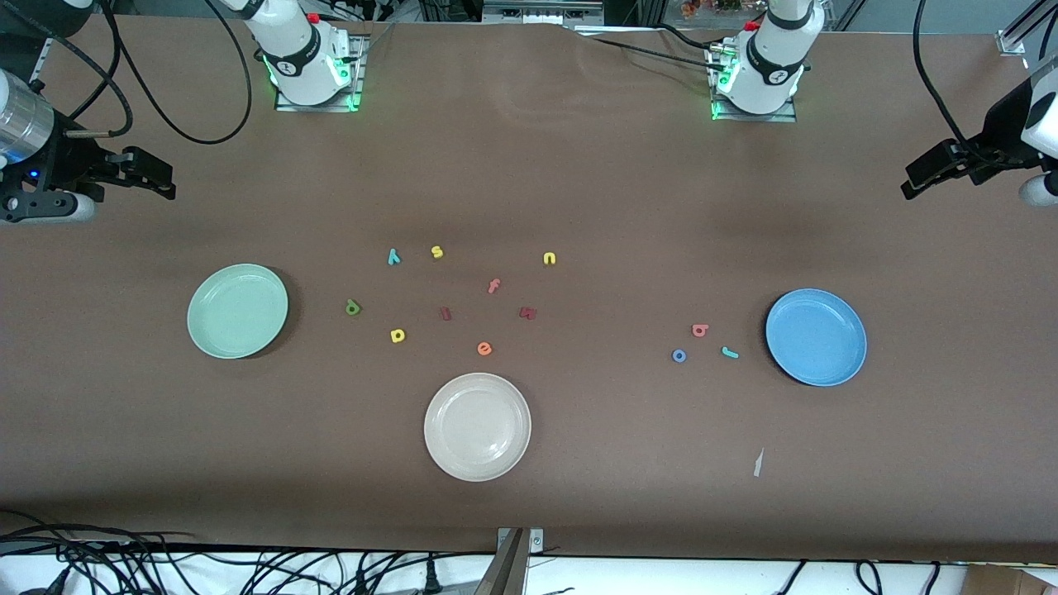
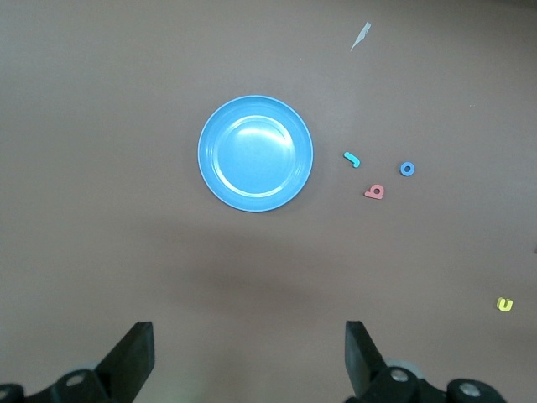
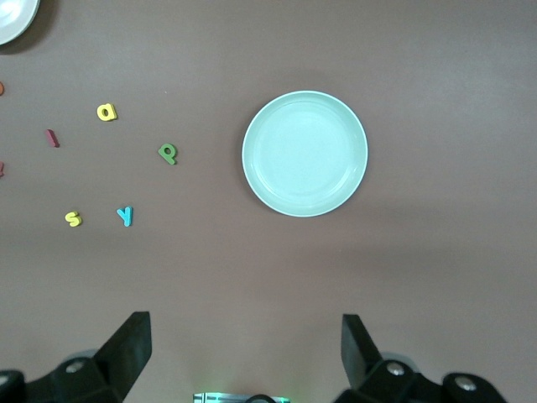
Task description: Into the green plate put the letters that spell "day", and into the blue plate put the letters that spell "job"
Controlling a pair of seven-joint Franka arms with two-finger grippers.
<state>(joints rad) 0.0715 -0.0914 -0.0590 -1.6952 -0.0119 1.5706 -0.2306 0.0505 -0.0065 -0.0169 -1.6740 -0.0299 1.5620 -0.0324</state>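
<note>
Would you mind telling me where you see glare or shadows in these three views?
Front view: even light, a soft shadow beside the green plate, green glow at both arm bases. Left wrist view: a pale sheen on the blue plate, a faint dark band on the table below it. Right wrist view: the green plate looks washed out.

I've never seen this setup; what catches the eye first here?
Three round plates on a brown table: a green plate toward the right arm's end, a blue plate toward the left arm's end, a cream plate nearest the camera. Tiny colored foam letters lie scattered between them.
</note>
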